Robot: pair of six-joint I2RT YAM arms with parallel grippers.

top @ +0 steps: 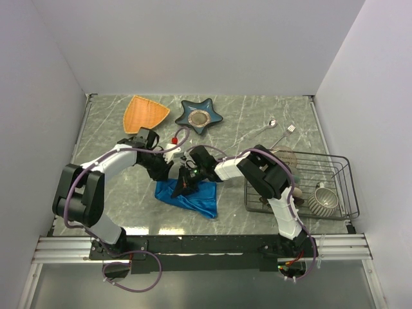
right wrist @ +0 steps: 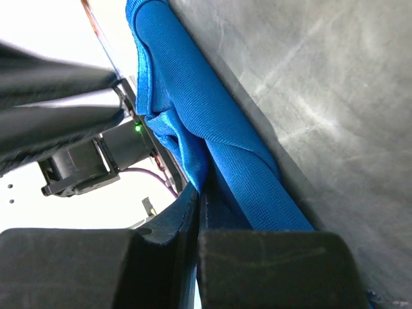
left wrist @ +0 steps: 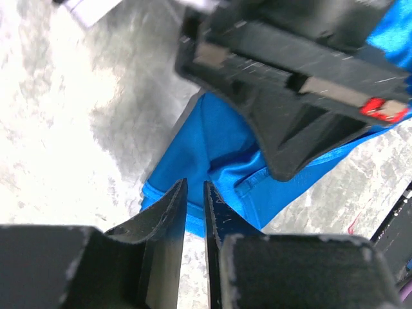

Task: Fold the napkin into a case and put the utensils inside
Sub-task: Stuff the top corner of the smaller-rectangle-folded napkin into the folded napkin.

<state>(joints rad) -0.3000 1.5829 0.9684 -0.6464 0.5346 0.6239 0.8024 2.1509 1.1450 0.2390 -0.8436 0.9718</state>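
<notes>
Top external view shows the napkin (top: 193, 196) bunched on the table (top: 132, 193), just ahead of the arm bases. The right gripper (right wrist: 198, 193) is clamped on a fold of it. The left gripper (left wrist: 196, 207) hovers over the cloth's edge, jaws a slit apart with nothing visible between them. The fold likely needs drawing taut, hems aligned, before release. The spoon (top: 271, 121) and fork (top: 291, 129) lie close together right of centre. The wire rack (top: 347, 187) crowds the right side, so the free room lies leftward.
</notes>
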